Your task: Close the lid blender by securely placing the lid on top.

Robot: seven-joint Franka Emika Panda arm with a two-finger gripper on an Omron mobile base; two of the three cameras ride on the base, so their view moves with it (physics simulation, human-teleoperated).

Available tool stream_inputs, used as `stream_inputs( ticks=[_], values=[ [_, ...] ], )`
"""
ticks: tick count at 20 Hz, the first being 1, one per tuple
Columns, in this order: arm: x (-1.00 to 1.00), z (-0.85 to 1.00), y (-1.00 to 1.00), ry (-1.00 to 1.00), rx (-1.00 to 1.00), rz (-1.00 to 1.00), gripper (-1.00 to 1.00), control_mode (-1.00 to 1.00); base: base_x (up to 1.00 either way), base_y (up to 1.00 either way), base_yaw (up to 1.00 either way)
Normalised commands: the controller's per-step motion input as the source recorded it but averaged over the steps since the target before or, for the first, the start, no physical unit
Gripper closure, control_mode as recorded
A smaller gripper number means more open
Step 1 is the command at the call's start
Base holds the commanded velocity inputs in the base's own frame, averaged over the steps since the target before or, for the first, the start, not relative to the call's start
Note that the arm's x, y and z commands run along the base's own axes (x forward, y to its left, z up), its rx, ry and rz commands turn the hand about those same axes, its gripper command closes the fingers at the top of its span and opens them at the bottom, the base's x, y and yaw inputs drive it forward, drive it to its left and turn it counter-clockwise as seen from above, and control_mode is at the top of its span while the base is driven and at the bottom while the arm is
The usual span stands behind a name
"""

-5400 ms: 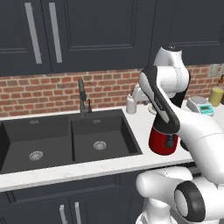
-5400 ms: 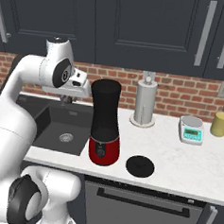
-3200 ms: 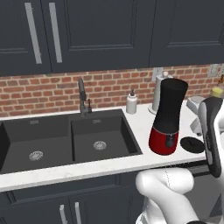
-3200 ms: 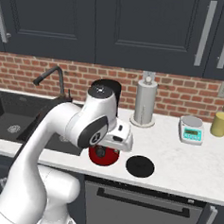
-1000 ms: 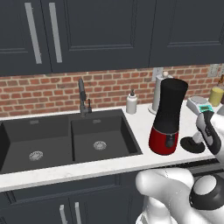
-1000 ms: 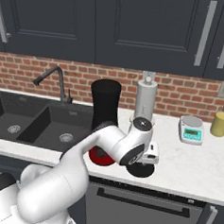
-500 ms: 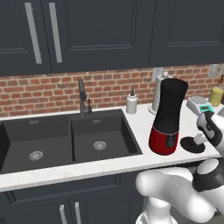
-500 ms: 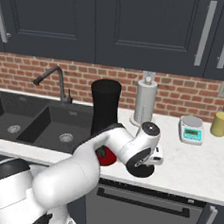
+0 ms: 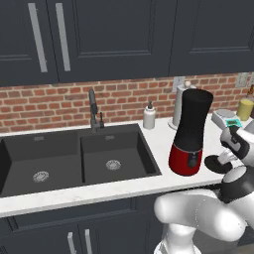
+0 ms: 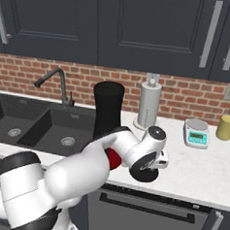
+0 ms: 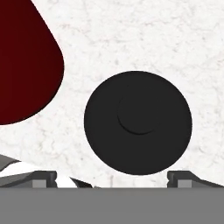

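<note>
Lid (image 11: 138,123) flat on counter, knob up; blender (image 9: 190,132) upright.

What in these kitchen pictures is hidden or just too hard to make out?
- Lid: in the right base view the arm covers the back of it.
- Blender: its red base is largely behind the arm in the right base view; the hand view cuts it off at the edge.
- Hand: open, but the fingertips barely show in the hand view.
- Scale: its display is too small to read.
</note>
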Motion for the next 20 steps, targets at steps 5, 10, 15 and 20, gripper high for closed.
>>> stream_inputs(
  ticks=[5,10,15,20],
  values=[
    [0.15,-0.14,-0.02,0.00,0.00,0.03,-1.00,-1.00,0.00,0.00,0.00],
    [0.12,-0.14,-0.07,0.00,0.00,0.03,-1.00,-1.00,0.00,0.00,0.00],
    [0.11,-0.15,-0.09,0.00,0.00,0.04,-1.00,-1.00,0.00,0.00,0.00],
    [0.09,-0.16,-0.08,0.00,0.00,0.04,-1.00,-1.00,0.00,0.00,0.00]
  ],
)
